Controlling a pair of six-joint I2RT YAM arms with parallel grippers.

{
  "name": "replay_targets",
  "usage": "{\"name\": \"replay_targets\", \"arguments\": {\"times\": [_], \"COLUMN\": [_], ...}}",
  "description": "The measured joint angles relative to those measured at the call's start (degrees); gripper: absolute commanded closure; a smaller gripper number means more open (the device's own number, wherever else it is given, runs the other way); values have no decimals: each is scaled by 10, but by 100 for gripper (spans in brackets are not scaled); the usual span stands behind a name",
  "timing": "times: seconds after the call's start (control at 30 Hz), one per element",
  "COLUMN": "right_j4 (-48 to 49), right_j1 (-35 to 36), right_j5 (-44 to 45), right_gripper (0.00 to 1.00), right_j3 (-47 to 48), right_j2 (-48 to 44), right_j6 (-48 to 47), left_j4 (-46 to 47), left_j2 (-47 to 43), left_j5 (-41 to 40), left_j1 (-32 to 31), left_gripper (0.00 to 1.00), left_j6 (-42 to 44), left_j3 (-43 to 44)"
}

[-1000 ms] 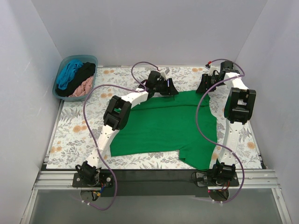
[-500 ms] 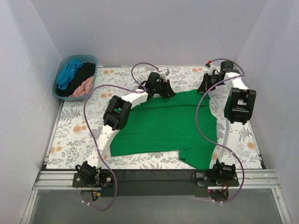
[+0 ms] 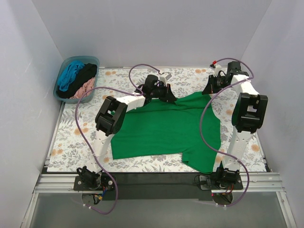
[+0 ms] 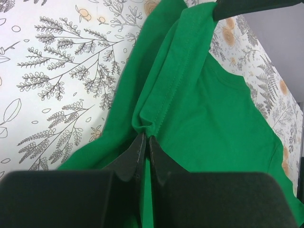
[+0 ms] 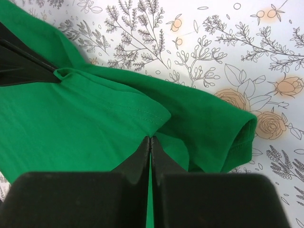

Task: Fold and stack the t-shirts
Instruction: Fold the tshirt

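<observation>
Green fabric fills the middle of the table: the green t-shirt lies spread out flat on the floral tablecloth, and its near right part reaches the table's front edge. Along the far edge the cloth is pulled up off the table at two spots, and the stretch between them rises into a low ridge.

At the far left spot the left gripper has its fingers closed on a small bunched fold of the stitched hem, with a narrow gap showing between them. At the far right spot the right gripper is likewise pinched closed on the shirt's stitched edge. Just beside it a short sleeve rests on the tablecloth with its cuff open. Each wrist view shows the other gripper's dark finger holding the same edge further along.

Well apart, at the far left corner, a pale blue tub holds a teal-blue shirt, a black shirt and a dusty pink shirt, all crumpled together.
</observation>
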Motion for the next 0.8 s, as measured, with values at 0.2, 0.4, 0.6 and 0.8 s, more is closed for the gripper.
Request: {"name": "replay_targets", "arguments": {"times": [0.2,0.4,0.6,0.8], "right_j4": [-1,-2,-23,-37], "right_j1": [0,-2,-8,-8], "right_j5": [0,-2,-4,0], "right_gripper": [99,99,99,99], "right_j3": [-12,-21,-62,-118], "right_j2": [-4,-8,-42,-74], "right_j6": [-14,-38,-75,-120], "left_j4": [12,25,20,-2], "left_j2": [-2,-12,-52,-73], "left_j5": [6,48,87,95], "left_j1": [0,-1,-3,-20], "left_gripper": [100,100,100,100], "left_j6": [8,24,63,118], "left_j3": [-5,-23,-77,-105]}}
